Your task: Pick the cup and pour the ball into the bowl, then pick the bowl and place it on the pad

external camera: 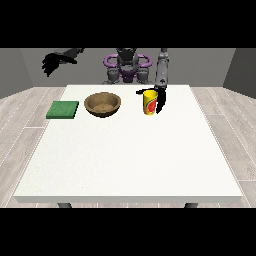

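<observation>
A yellow cup (149,102) with a red mark stands upright on the white table (130,155), right of centre at the back. The hand at the view's right (160,100) is at the cup's right side, its fingers curving round the cup. A brown wooden bowl (102,104) sits left of the cup, apart from it. Further left a flat green pad (63,109) lies near the table's left edge. The hand at the view's left (52,63) hangs raised in the air beyond the table's back left corner, fingers drooping and holding nothing. The ball is hidden from view.
The robot's torso (127,67) stands behind the table's far edge. The near half of the table lies bare in front of the bowl, cup and pad.
</observation>
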